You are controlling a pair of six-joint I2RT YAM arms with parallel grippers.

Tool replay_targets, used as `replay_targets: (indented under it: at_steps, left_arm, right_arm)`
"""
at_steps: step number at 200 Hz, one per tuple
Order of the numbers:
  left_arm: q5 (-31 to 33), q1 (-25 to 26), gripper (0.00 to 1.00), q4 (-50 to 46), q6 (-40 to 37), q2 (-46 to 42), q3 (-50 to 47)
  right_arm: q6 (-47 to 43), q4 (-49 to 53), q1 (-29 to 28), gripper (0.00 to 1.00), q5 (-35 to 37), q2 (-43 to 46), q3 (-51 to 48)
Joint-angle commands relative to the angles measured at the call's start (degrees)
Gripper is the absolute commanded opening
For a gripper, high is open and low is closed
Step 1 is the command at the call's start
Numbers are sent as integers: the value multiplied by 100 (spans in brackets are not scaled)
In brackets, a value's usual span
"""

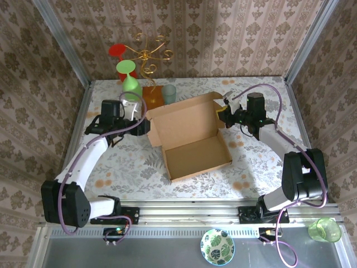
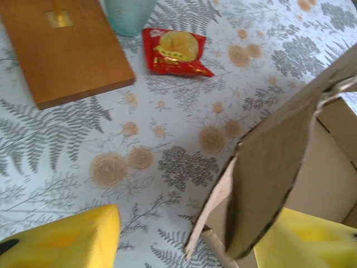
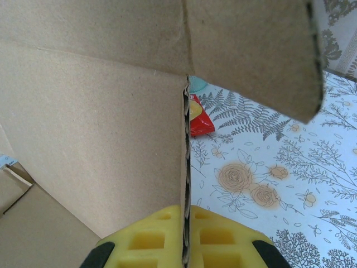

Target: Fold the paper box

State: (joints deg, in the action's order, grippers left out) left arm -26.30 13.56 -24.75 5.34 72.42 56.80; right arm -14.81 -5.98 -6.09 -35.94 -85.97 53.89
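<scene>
Yellow pads (image 3: 150,240) of the right hand (image 3: 187,239) pinch one wall of the paper box (image 1: 195,153); the left hand (image 2: 189,240) gapes wide astride the opposite flap.

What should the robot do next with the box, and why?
Probably close the left gripper on the side flap of the paper box and tip it inward: its fingers stand open either side of that flap, while the right gripper pinches the opposite wall.
</scene>
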Motion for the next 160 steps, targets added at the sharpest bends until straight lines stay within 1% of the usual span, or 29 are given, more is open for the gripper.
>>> replay_targets:
  at_steps: [1,26,36,56,87,108,118,136,140,160]
  left_arm:
    - [-106,234,62,68,-240,189,240]
    - [220,379,61,54,-223,245,225]
    - [306,397,58,110,-163,263,204]
    - [450,440,47,189,101,351,258]
    - [989,738,30,232,468,445,374]
    - [1501,1047,24,235,750,537,499]
    - [1764,1165,19,234,916,587,567]
    - [2074,1219,12,327,1204,679,686]
    - [2126,1396,11,353,1255,698,730]
    - [2480,1558,6,513,1385,830,919]
  right_arm:
    - [7,-182,26,0,171,19,16]
    - [109,-297,28,0,226,23,-47]
    - [153,-359,20,0,250,36,-78]
    - [297,-556,20,0,369,84,-195]
    - [706,-1055,-30,0,771,201,-494]
    - [994,-1430,-122,0,1092,274,-730]
    - [1126,-1630,-183,0,1279,322,-850]
    - [1343,-1900,-323,0,1641,390,-999]
    - [1402,-1973,-358,0,1726,404,-1019]
    - [1674,-2311,-555,0,2215,411,-1134]
